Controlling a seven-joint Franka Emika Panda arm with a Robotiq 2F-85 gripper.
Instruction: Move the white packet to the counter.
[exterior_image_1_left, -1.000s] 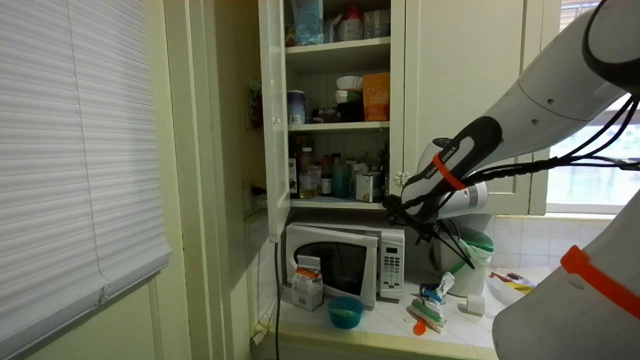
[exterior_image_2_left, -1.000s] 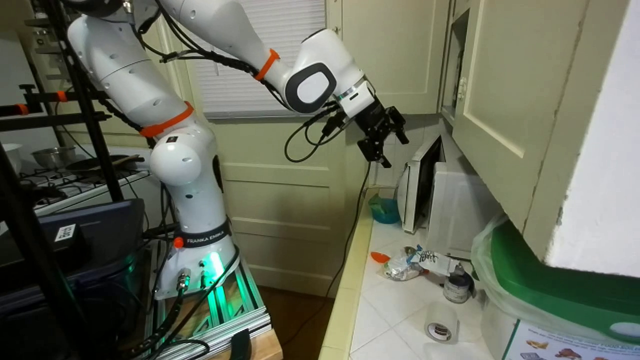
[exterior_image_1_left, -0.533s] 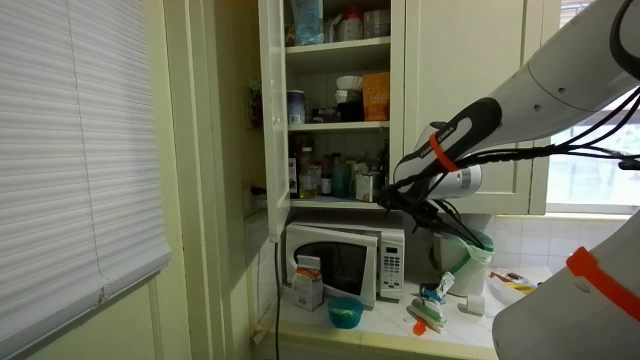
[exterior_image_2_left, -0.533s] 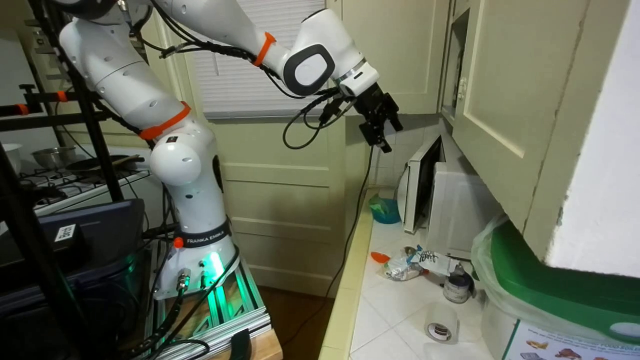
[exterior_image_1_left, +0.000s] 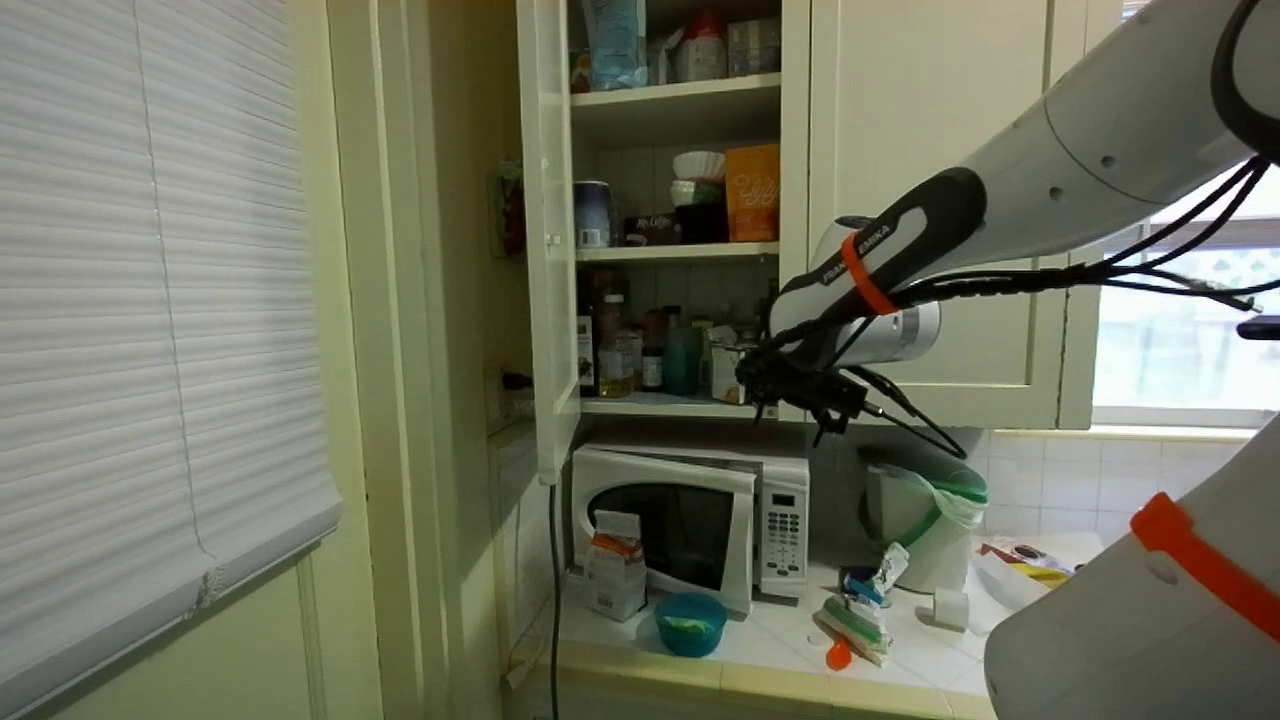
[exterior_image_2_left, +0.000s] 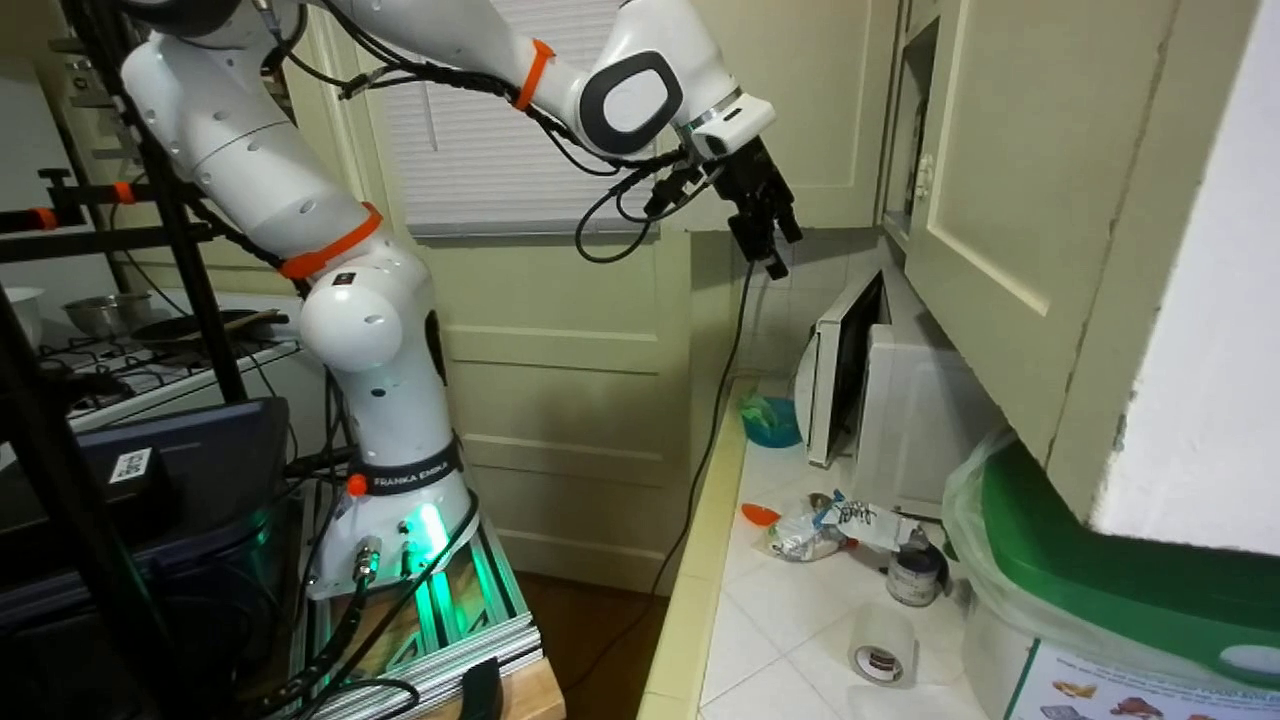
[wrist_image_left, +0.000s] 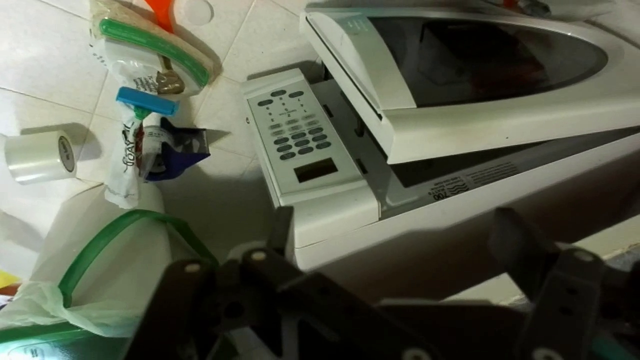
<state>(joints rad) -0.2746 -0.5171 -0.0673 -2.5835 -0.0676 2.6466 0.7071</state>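
Observation:
A soft whitish packet with an orange band (exterior_image_1_left: 615, 580) stands upright on the white-tiled counter (exterior_image_1_left: 770, 640) before the microwave. A whitish carton (exterior_image_1_left: 727, 375) sits on the lowest cupboard shelf, partly behind the arm. I cannot tell for certain which of these is the white packet. The packet by the microwave is hidden in the exterior view that shows the counter (exterior_image_2_left: 765, 600) lengthwise. My gripper (exterior_image_2_left: 783, 252) hangs in the air above the microwave's height, near the lowest shelf. In the wrist view my gripper's fingers (wrist_image_left: 394, 220) are wide apart with nothing between them.
The microwave (wrist_image_left: 300, 135) has its door ajar. The cupboard door (exterior_image_1_left: 548, 230) stands open. A blue bowl (exterior_image_1_left: 690, 625), plastic bags (exterior_image_2_left: 805, 535), a tape roll (wrist_image_left: 40, 155) and a lined bin with green trim (wrist_image_left: 115, 250) are on the counter.
My arm has risen. My gripper has moved up, away from the counter, and toward the open cupboard. The things on the counter and shelves have not moved.

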